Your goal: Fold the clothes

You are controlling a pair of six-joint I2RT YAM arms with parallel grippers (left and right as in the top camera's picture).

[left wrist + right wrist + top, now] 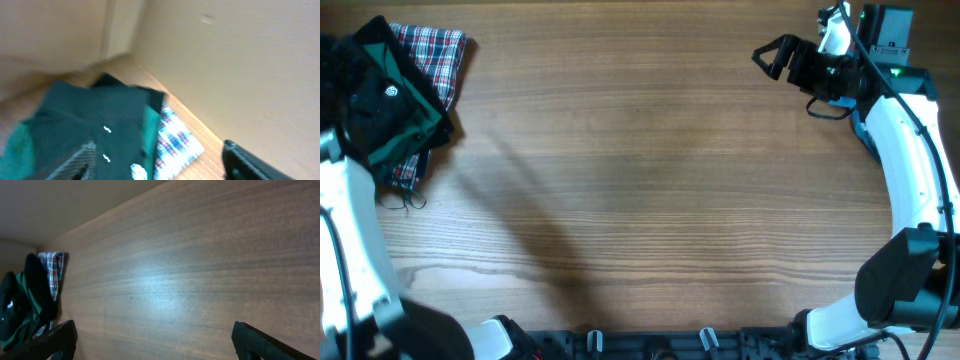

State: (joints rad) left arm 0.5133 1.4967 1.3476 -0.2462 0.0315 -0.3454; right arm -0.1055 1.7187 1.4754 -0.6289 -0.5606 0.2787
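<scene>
A dark green polo shirt (390, 105) lies bunched on a folded plaid cloth (438, 50) at the table's far left corner. In the left wrist view the green shirt (95, 120) shows white buttons, with the plaid cloth (175, 140) sticking out beneath it. My left gripper (157, 146) is open with its fingers wide apart, hovering over the shirt; in the overhead view the left gripper (360, 75) blends into the dark fabric. My right gripper (770, 55) is open and empty at the far right, above bare wood (154, 326). The right wrist view shows the green shirt (20, 310) far off.
The wooden table (650, 180) stretches between the two arms. A wall or panel (235, 65) stands just behind the clothes. The right arm's white links (910, 150) run down the right edge.
</scene>
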